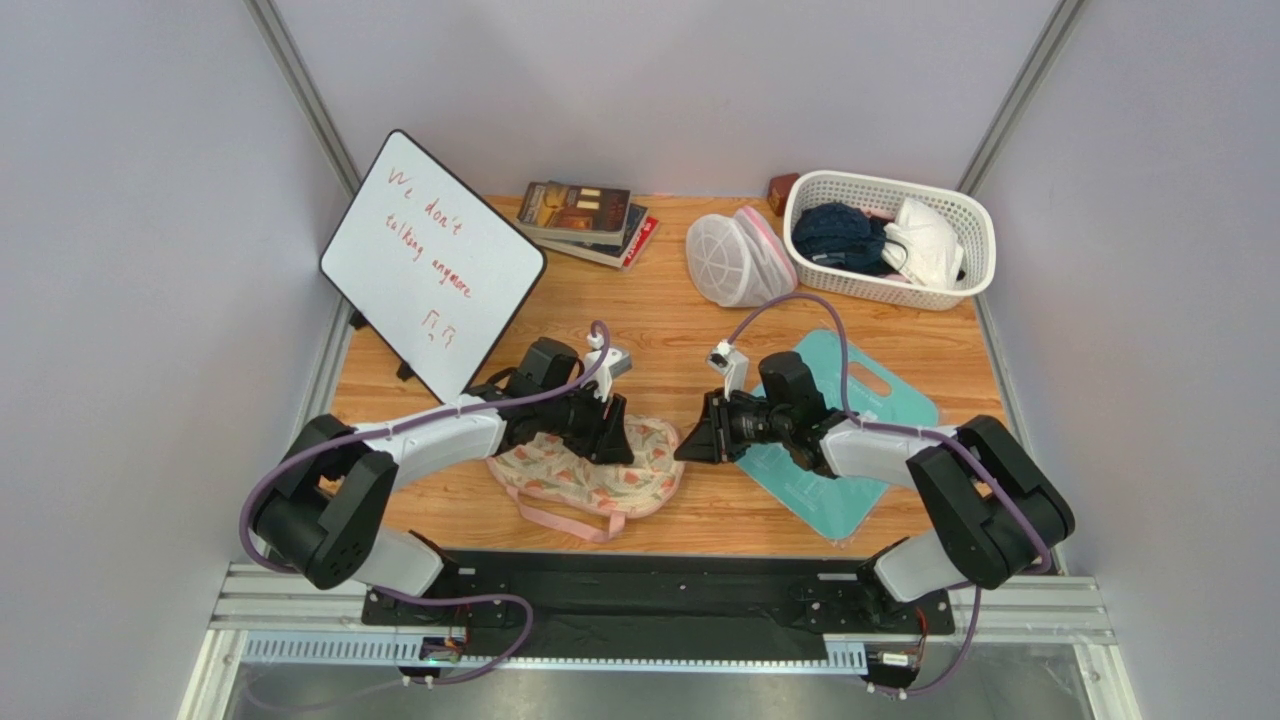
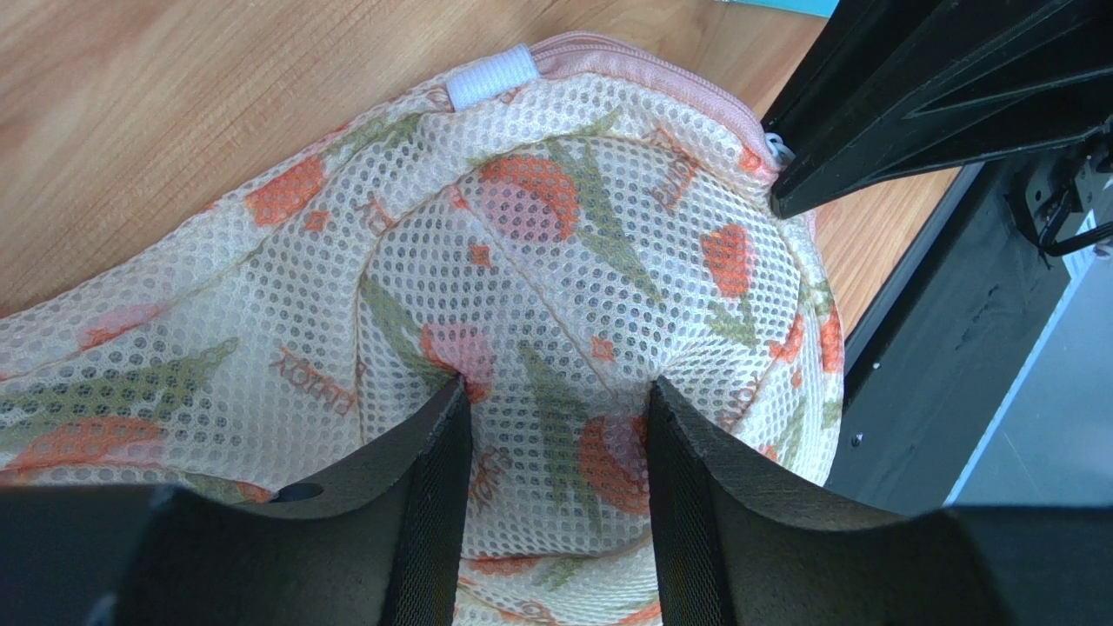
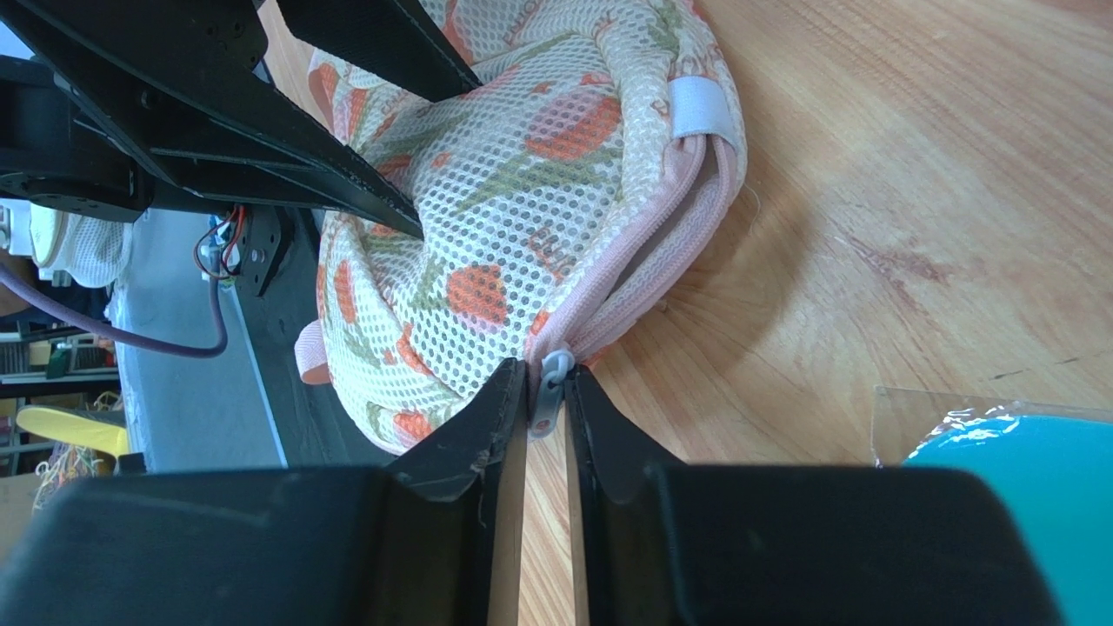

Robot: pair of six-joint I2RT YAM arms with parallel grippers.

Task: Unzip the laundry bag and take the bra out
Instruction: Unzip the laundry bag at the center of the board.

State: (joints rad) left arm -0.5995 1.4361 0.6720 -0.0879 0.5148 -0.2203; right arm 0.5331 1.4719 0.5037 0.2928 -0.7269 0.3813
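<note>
Laundry bag (image 1: pixel 594 477) lies on wooden table (image 1: pixel 676 323) near front edge, between two arms. Left gripper (image 2: pixel 555 450) clamps fold of floral mesh (fabric bunched between fingers). Right gripper (image 3: pixel 546 391) pinches grey zipper pull (image 3: pixel 557 368) at bag's pink-edged end.

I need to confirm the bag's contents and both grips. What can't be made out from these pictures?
- Bra: every view, hidden by the laundry bag mesh.
- Zipper pull: top view, hidden under the right gripper.
- Left gripper: wrist view, unclear whether it pinches the mesh or only presses.
</note>
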